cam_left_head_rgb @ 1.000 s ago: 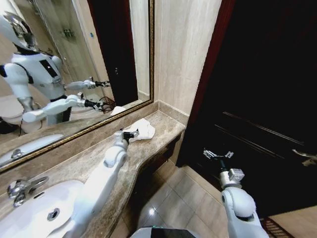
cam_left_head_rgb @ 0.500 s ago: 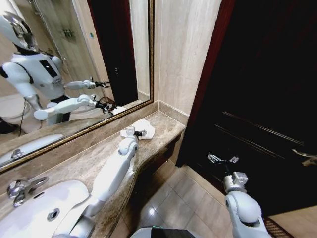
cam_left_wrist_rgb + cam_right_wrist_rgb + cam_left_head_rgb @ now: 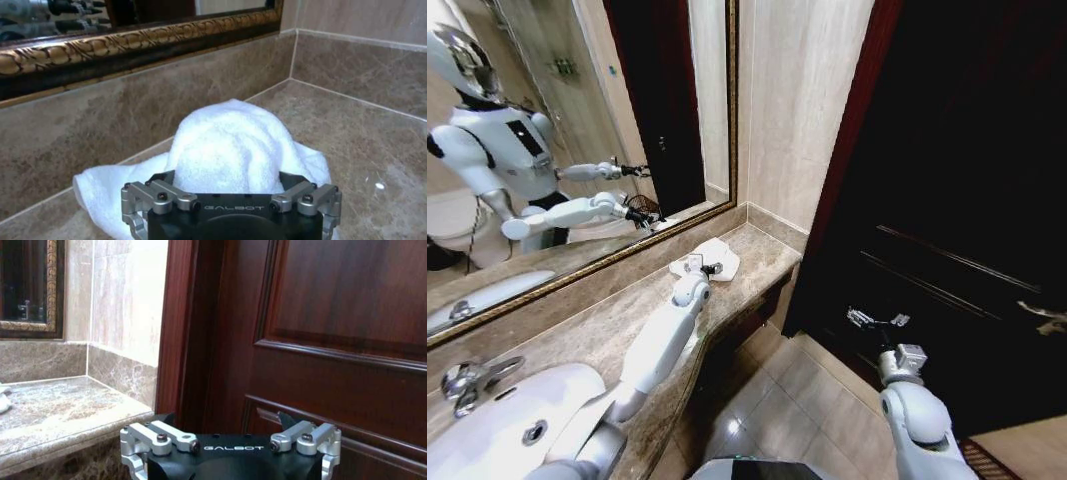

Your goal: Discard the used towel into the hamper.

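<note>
Sink (image 3: 497, 420) at far left of marble counter (image 3: 607, 330). L gripper (image 3: 703, 267) sits over white towel (image 3: 719, 256) at counter's end by mirror (image 3: 547, 150), jaws spread either side of towel's hump. R gripper (image 3: 873, 320) hangs off counter, before dark door (image 3: 967, 200), jaws spread, nothing between.

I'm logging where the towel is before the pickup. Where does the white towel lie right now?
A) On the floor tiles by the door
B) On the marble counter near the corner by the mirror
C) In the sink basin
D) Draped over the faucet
B: the towel sits bunched on the counter near the mirror's corner, with the left claw at it.
</note>
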`<state>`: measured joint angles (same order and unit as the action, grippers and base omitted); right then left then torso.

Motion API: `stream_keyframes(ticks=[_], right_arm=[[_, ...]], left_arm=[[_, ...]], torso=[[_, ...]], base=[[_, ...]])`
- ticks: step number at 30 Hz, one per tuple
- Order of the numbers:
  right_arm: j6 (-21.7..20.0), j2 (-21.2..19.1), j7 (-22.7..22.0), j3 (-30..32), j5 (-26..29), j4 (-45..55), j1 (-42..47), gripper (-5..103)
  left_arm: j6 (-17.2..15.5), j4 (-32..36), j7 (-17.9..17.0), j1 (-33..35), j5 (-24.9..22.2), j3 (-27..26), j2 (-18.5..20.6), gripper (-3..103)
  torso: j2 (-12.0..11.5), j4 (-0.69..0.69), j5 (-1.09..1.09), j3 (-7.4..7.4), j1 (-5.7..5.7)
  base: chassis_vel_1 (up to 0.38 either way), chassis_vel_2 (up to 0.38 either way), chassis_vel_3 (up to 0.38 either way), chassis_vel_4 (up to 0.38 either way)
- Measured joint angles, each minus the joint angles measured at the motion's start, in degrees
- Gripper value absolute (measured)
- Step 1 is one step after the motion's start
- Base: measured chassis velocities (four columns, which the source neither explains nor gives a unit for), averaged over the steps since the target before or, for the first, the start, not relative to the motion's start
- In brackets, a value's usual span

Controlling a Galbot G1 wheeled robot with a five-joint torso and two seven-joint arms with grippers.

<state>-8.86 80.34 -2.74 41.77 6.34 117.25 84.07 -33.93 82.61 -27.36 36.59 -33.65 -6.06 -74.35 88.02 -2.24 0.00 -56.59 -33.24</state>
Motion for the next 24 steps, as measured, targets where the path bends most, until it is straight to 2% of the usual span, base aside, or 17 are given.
stream_keyframes(ticks=[2,5,6,8,9,12,14,17,20,23,24], right_arm=[[0.10,0.22,-0.12,-0.01,-0.08,0.02,0.13,100],[0.30,0.52,-0.40,0.09,-0.35,0.48,0.54,100],[0.30,0.52,-0.40,0.09,-0.35,0.48,0.54,100],[0.30,0.55,-0.50,0.36,-0.40,0.96,0.83,100],[0.30,0.55,-0.50,0.36,-0.40,0.96,0.83,100],[0.30,0.54,-0.77,0.95,-0.42,1.47,1.02,100],[0.30,0.56,-0.85,1.02,-0.43,1.64,1.08,100],[0.27,0.77,-0.97,1.03,-0.59,2.17,1.36,100],[0.27,0.87,-0.98,0.88,-0.78,2.39,1.51,100],[0.26,1.08,-1.13,0.99,-0.85,2.77,1.93,100],[0.26,1.08,-1.13,0.99,-0.85,2.77,1.93,100]], left_arm=[[0.10,0.00,0.05,0.00,-0.06,0.13,-0.01,100],[0.42,0.00,0.15,0.02,-0.21,0.25,0.00,85],[0.42,0.00,0.15,0.02,-0.21,0.25,0.00,85],[0.60,-0.03,0.26,0.02,-0.31,0.25,0.13,74],[0.60,-0.03,0.26,0.02,-0.31,0.25,0.13,74],[0.84,-0.35,0.77,-0.02,-0.31,0.22,0.35,57],[0.94,-0.51,0.86,-0.08,-0.30,0.21,0.36,57],[1.27,-0.68,0.92,0.03,-0.19,-0.01,0.32,40],[1.41,-0.38,0.94,0.46,-0.12,-0.28,0.44,35],[1.95,-0.02,0.95,0.81,-0.18,-0.47,0.68,20],[1.95,-0.02,0.95,0.81,-0.18,-0.47,0.68,20]], torso=[[0.00,0.00,0.00,0.00,0.00],[0.00,0.00,0.00,0.00,0.00],[0.00,0.00,0.00,0.00,0.00],[0.00,0.01,0.00,0.00,0.00],[0.00,0.01,0.00,0.00,0.00],[0.00,0.00,0.00,0.00,0.00],[0.00,0.00,0.00,0.00,0.00],[0.00,0.01,0.00,0.00,0.00],[0.00,0.01,0.00,0.00,0.00],[0.00,0.01,-0.01,0.00,0.00],[0.00,0.01,-0.01,0.00,0.00]], base=[[0.000,0.000,0.000,0.000],[0.000,0.000,0.000,0.000],[0.000,0.000,0.000,0.000],[0.000,0.000,0.000,0.000],[0.000,0.000,0.000,0.000],[0.000,0.000,0.000,0.000],[0.000,0.000,0.000,0.000],[0.000,0.000,0.000,0.000],[0.000,0.000,0.000,0.000],[0.000,0.000,0.000,0.000],[0.000,0.000,0.000,0.000]])
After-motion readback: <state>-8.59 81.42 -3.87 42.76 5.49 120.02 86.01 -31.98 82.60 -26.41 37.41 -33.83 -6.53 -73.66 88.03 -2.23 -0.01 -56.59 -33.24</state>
